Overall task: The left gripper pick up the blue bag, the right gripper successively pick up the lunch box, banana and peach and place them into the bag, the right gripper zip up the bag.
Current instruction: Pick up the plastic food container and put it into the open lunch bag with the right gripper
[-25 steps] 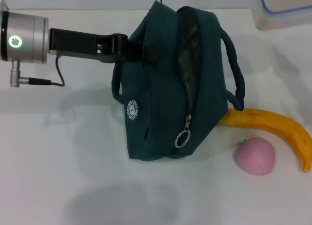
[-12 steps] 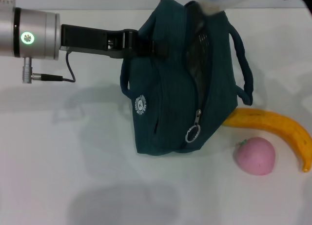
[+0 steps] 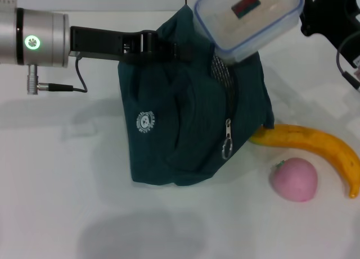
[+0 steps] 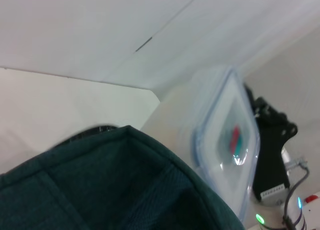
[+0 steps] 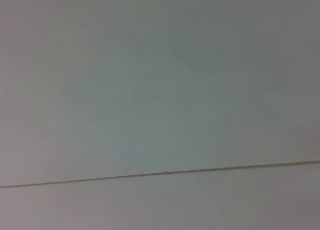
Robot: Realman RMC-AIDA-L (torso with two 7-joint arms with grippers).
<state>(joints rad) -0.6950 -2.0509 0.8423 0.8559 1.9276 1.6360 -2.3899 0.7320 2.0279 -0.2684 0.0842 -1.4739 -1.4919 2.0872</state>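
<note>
Above the blue bag [image 3: 185, 118], the right tool [image 3: 315, 17] carries the lunch box [image 3: 247, 20], clamped on it by my judgement. Left tool [image 3: 163, 48] grips the bag's top. Beside the bag, banana [image 3: 315, 149] and peach [image 3: 293, 179] wait; zipping remains.
</note>
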